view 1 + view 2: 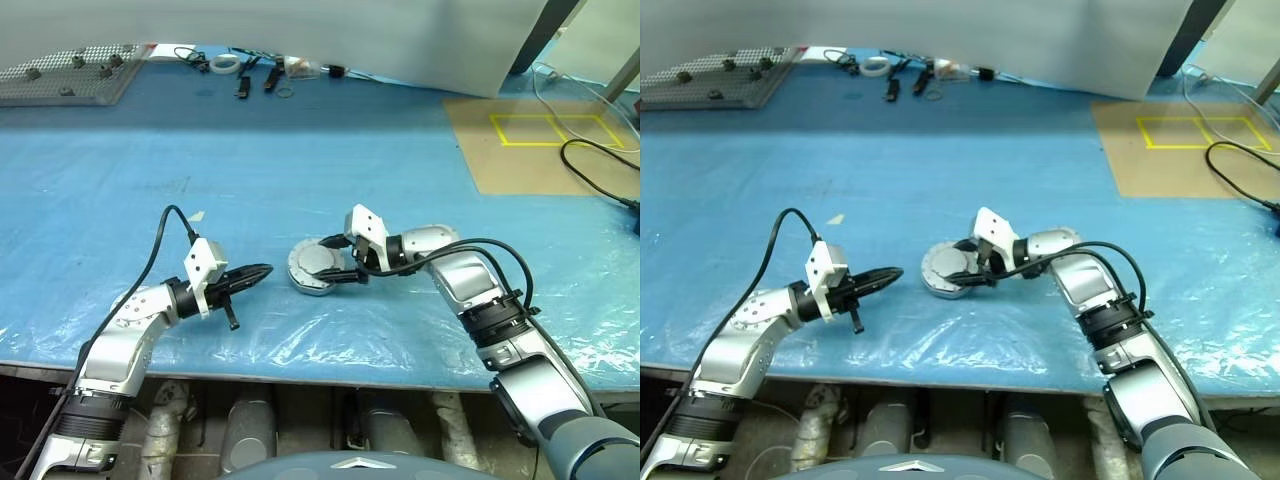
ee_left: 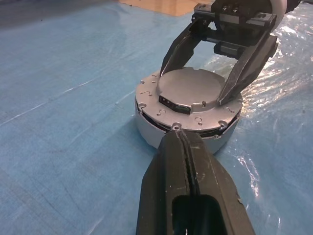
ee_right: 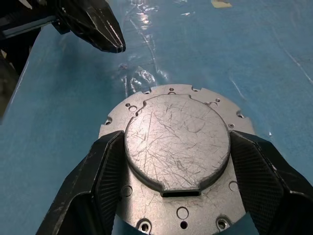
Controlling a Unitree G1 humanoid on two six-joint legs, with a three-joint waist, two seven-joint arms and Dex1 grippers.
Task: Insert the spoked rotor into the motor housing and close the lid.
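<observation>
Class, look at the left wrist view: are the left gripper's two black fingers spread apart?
No: the left gripper has its fingers pressed together, only a thin seam between them, pointing at the lid.

My left gripper (image 1: 250, 272) was shut, fingers pressed together, held about level and pointing toward my right. My right gripper (image 3: 176, 161) reached in leftward, tilted slightly down, fingers (image 3: 102, 166) spread apart. Both forearms were extended forward.
</observation>
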